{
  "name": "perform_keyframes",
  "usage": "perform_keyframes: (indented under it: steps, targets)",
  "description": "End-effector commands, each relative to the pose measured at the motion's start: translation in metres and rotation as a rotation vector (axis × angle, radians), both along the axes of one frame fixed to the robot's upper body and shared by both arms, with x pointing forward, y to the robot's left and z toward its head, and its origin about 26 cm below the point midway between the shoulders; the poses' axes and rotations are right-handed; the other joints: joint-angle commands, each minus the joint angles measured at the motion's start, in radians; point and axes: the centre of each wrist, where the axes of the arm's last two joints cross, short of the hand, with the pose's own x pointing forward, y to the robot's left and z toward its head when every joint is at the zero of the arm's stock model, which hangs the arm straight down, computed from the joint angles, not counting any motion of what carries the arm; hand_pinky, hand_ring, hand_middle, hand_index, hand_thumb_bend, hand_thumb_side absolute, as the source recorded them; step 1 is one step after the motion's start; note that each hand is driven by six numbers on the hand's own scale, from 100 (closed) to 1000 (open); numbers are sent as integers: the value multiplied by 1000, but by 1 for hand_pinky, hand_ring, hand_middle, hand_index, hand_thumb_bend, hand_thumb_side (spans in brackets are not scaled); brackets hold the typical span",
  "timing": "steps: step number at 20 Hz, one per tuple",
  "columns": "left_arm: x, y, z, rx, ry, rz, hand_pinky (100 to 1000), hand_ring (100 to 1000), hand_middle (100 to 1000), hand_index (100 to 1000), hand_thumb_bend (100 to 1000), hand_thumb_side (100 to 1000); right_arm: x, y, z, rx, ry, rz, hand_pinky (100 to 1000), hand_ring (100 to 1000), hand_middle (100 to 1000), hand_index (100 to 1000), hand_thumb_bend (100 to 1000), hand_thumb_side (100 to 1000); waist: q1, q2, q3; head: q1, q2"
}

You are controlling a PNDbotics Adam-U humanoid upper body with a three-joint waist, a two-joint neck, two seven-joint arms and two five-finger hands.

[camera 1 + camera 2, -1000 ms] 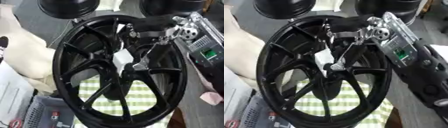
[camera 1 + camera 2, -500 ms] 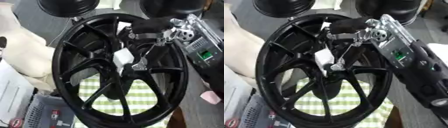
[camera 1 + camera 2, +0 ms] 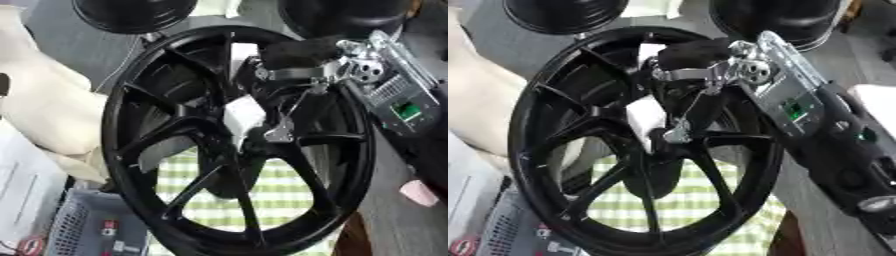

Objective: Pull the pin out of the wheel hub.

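A black spoked wheel hub point(image 3: 175, 165) stands tilted across the middle of both views. At its centre sits a white block-shaped pin point(image 3: 243, 114). My right hand point(image 3: 710, 75) reaches in from the upper right over the rim, its forearm point(image 3: 833, 150) running down the right side. One thin finger stretches down to the hub centre, and its silver fingertip point(image 3: 280, 134) rests against the pin's lower right edge. The fingers look curled round the pin, though the far side of the grasp is hidden. My left hand shows in neither view.
Two black round wheels point(image 3: 131, 12) point(image 3: 346, 15) stand behind the hub. A cream cloth point(image 3: 44, 110) lies at the left, and a green checked cloth point(image 3: 271, 200) is under the hub. A grey basket point(image 3: 87, 230) sits at the lower left and a pink thing point(image 3: 418, 192) at the right.
The white pin shows about as fully at the hub centre as a second ago. My right hand has stayed at the centre with barely any shift.
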Motion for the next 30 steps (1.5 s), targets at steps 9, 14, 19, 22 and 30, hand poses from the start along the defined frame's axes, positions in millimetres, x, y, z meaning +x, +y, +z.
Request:
perform_keyframes:
  steps: [9, 14, 19, 22, 30]
  targets:
    - [0, 1, 7, 8, -20, -9, 657, 629, 439, 620, 722, 434, -9, -2, 24, 25, 48, 78, 692, 550, 374, 544, 100, 363, 10, -17, 4, -10, -10]
    - [-1, 1, 6, 9, -20, -7, 657, 629, 439, 620, 720, 437, -14, -2, 37, 51, 56, 83, 685, 538, 339, 507, 100, 352, 10, -26, 6, -17, -14]
    - [-1, 1, 5, 10, -16, -7, 657, 629, 439, 620, 718, 437, -17, -6, 49, 90, 65, 78, 684, 532, 331, 499, 100, 335, 9, -37, 8, -26, -19]
    - [-1, 1, 5, 10, -15, -8, 657, 629, 439, 620, 720, 438, -17, -13, 59, 128, 83, 69, 686, 527, 329, 499, 100, 333, 10, -42, 9, -32, -21]
    - [-2, 1, 4, 11, -9, -5, 657, 628, 439, 620, 719, 439, -8, -54, 101, 334, 208, -32, 698, 510, 318, 499, 100, 336, 11, -53, 9, -44, -45]
